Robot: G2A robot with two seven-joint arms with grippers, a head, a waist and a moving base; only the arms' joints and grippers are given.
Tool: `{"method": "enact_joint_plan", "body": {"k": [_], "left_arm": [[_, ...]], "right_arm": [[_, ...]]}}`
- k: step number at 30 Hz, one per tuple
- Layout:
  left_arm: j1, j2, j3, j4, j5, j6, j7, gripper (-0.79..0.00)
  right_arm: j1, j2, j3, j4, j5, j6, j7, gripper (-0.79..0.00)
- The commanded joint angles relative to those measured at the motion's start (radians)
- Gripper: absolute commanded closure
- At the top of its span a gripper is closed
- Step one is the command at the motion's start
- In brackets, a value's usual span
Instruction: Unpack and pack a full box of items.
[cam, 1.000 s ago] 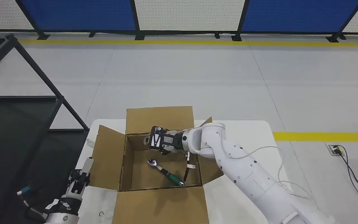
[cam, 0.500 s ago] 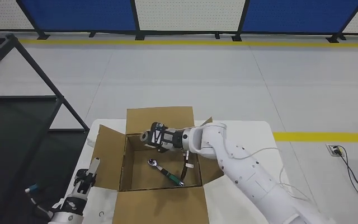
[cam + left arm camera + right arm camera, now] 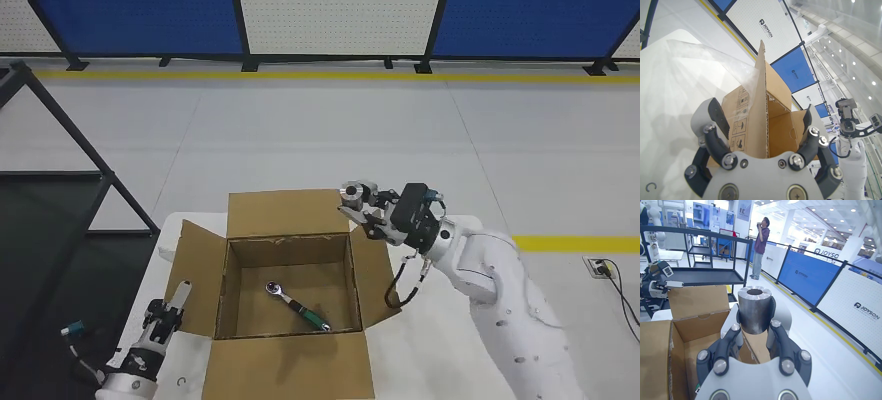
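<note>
The robot looks to be in the unpacking part of the job. The right gripper [image 3: 755, 317] is squeezed shut around a metal cylinder [image 3: 754, 308], a thick grey tube with a hole down the middle. From the top view, the cylinder is up in the air by the far right corner of the box [image 3: 228, 290], above where the right flap starts, and not down inside.

A ratchet wrench [image 3: 296, 305] with a green handle lies flat on the floor of the box, near the middle. It is the one thing I can see in there.

The left gripper [image 3: 762, 113] sits low at the other side, just beside the left flap. Its jaws are spread wide and hold nothing. In its own view the flap's edge stands up between the two fingers, but I cannot tell if it touches them. A see-through plastic sheet [image 3: 706, 56] lies on the table by that side of the box.

What comes next, I think: the cylinder needs to go out past the right flap and down onto the bare table [image 3: 435, 340]. It looks heavy (and round things roll), so it would be best stood on its flat end, set down gently, and let go only when it rests there. After that the wrench is the next thing to take out.
</note>
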Motion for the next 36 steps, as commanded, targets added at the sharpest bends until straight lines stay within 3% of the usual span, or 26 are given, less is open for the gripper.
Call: {"method": "enact_joint_plan", "body": {"k": [1,8,14,20,25,36], "left_arm": [[-0.006,0.001,-0.001,-0.001,0.002,0.003,-0.004,-0.785],[-0.018,0.004,-0.014,-0.016,0.003,0.015,-0.007,-0.785],[-0.019,0.005,-0.011,-0.029,0.016,0.023,-0.005,-0.785],[-0.021,0.006,-0.006,-0.033,0.027,0.030,0.001,-0.785],[-0.017,0.007,-0.007,-0.037,0.025,0.039,0.010,-0.785],[-0.011,0.008,0.008,-0.048,0.038,0.035,0.004,-0.785]], "right_arm": [[-0.085,0.017,0.090,-0.081,0.018,-0.003,0.035,0.000],[-0.277,0.055,0.272,-0.195,0.024,-0.005,0.111,0.000],[-0.379,0.075,0.354,-0.146,0.029,-0.028,0.131,0.000],[-0.410,0.086,0.371,-0.011,0.065,-0.035,0.152,0.000],[-0.378,0.093,0.344,0.146,0.088,-0.034,0.250,0.000],[-0.378,0.093,0.344,0.146,0.088,-0.034,0.250,0.000]]}}
